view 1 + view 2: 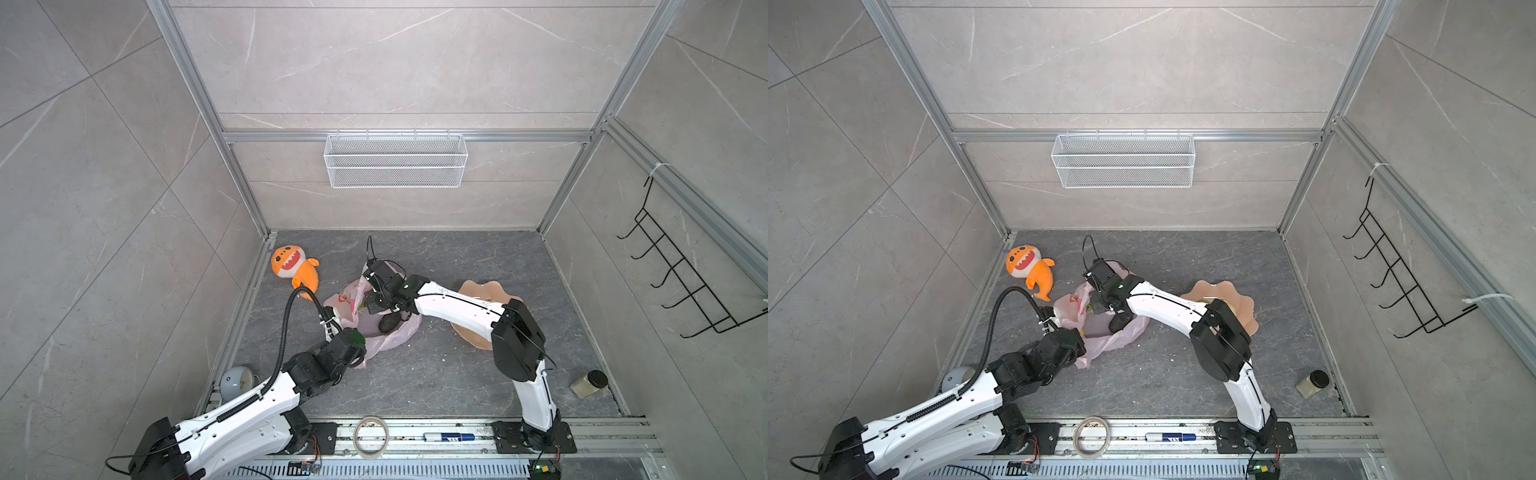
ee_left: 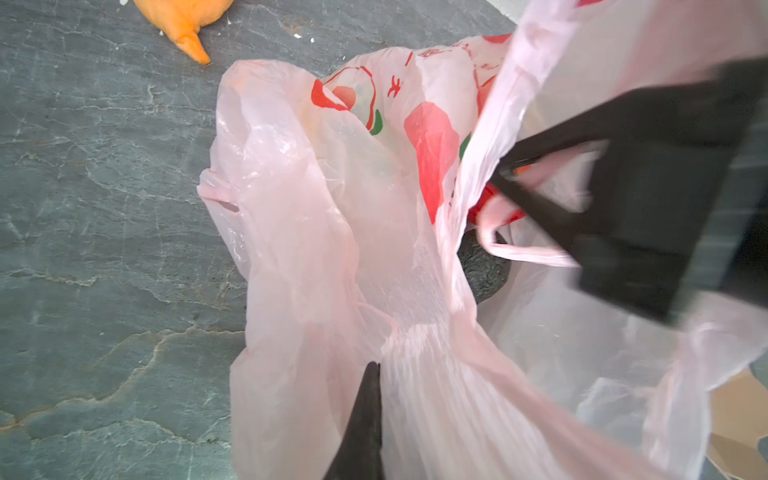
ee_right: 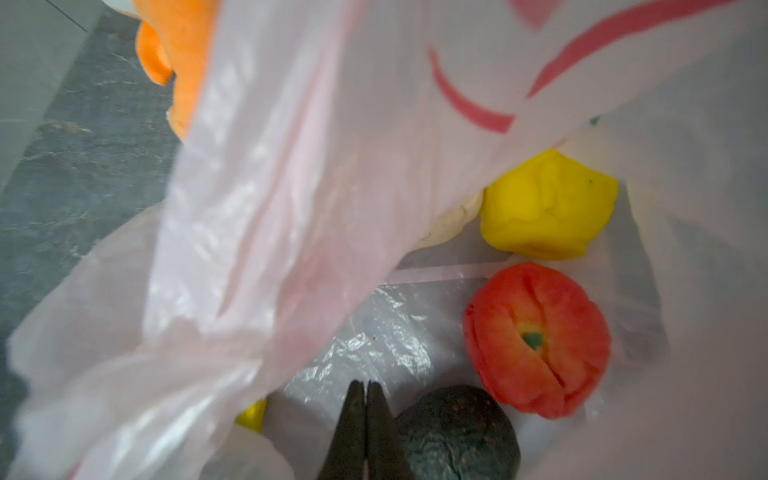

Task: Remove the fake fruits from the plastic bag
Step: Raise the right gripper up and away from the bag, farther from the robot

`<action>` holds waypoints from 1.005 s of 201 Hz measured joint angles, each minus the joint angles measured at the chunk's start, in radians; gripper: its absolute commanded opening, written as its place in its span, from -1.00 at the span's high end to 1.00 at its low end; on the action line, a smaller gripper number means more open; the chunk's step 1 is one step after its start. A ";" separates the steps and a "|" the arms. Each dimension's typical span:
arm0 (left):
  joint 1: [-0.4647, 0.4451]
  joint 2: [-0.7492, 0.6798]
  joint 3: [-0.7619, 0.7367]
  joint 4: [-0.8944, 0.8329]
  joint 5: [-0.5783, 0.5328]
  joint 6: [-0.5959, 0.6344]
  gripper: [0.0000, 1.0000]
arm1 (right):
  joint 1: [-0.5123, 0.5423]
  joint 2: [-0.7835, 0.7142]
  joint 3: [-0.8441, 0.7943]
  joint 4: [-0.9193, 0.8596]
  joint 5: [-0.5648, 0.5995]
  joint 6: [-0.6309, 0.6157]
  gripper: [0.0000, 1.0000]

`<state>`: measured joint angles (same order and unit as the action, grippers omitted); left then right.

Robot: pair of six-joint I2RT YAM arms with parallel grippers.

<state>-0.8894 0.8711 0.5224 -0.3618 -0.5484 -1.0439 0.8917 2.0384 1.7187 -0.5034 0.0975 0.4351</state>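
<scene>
The pink plastic bag (image 1: 388, 336) lies mid-floor with its mouth held up. My left gripper (image 2: 376, 368) is shut on a bunched fold of the bag (image 2: 324, 232) at its near-left rim; only one finger shows. My right gripper (image 3: 365, 384) reaches down inside the bag (image 3: 291, 166), fingers pressed together, tips just beside the dark avocado (image 3: 461, 432). Further in lie a red apple (image 3: 536, 340), a yellow lumpy fruit (image 3: 548, 203), a cream piece (image 3: 453, 224) and a yellow bit (image 3: 253, 413) under the film. In both top views the avocado (image 1: 388, 322) shows in the bag's mouth.
The orange plush shark (image 1: 291, 266) lies at the back left, close to the bag. The peach scalloped bowl (image 1: 486, 291) sits on the right, partly under the right arm. A jar (image 1: 588, 384) lies at the front right and a grey dome (image 1: 235, 382) at the front left.
</scene>
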 measured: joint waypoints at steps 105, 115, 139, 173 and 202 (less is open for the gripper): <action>0.000 0.033 -0.011 0.024 0.001 0.000 1.00 | -0.223 -0.277 -0.120 0.034 -0.412 -0.003 0.88; 0.000 0.034 -0.011 0.026 0.001 0.000 1.00 | -0.249 -0.280 -0.124 0.032 -0.434 -0.008 0.86; 0.000 0.034 -0.011 0.026 0.001 0.000 1.00 | -0.311 -0.285 -0.137 0.018 -0.502 -0.014 0.83; 0.000 0.033 -0.011 0.026 0.001 0.002 1.00 | -0.381 -0.286 -0.141 0.007 -0.644 -0.010 0.82; 0.000 0.030 -0.011 0.025 0.000 0.005 1.00 | -0.405 -0.286 -0.138 0.005 -0.776 0.003 0.77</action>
<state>-0.8894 0.9009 0.5114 -0.3370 -0.5480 -1.0389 0.4866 1.7519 1.5806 -0.4980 -0.6781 0.4377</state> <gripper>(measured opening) 0.048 0.102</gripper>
